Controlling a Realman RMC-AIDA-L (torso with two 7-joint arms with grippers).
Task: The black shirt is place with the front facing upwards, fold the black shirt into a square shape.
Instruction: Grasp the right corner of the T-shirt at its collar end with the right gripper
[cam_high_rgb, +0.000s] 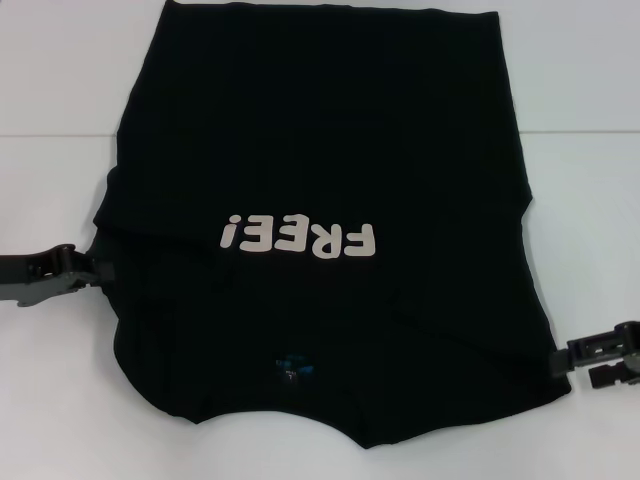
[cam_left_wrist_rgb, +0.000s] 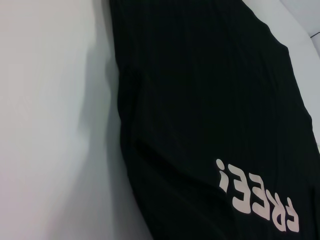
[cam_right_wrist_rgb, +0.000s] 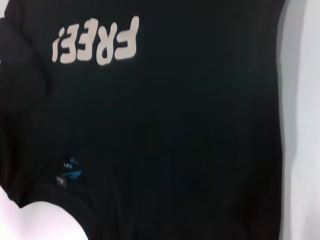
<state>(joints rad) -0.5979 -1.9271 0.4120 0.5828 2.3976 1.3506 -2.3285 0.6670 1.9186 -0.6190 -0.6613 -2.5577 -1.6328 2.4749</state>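
A: Two grippers in the head view, one per side of the black shirt (cam_high_rgb: 320, 200). We see it flat on the white table (cam_high_rgb: 60, 60), print up, collar end toward the robot, hem at the far edge. White "FREE!" lettering (cam_high_rgb: 300, 238) reads upside down from here, and the blue neck tag (cam_high_rgb: 296, 366) sits near the collar.

B: Agreed. Left gripper (cam_high_rgb: 100, 268) is at the shirt's left edge, approx. level w/ the print, touching the fabric where it bunches. Are its fingers pinched or spread? We can't tell, since the tips blend into the black cloth.

A: Right gripper (cam_high_rgb: 560, 362) is at the right edge, nearer the robot, just by the shoulder corner. Same problem: we can't tell if it's clamped on the fabric or merely beside it.

B: Left wrist view next. We see the shirt (cam_left_wrist_rgb: 210, 100) filling most of the pic, w/ bare table (cam_left_wrist_rgb: 45, 125) alongside and the lettering (cam_left_wrist_rgb: 257, 197) in one corner. No fingers show.

A: Right wrist view: shirt (cam_right_wrist_rgb: 190, 140) again, lettering (cam_right_wrist_rgb: 95, 41) and neck tag (cam_right_wrist_rgb: 70, 172) both visible, plus a strip of table (cam_right_wrist_rgb: 300, 125) along one edge. No fingers here either.
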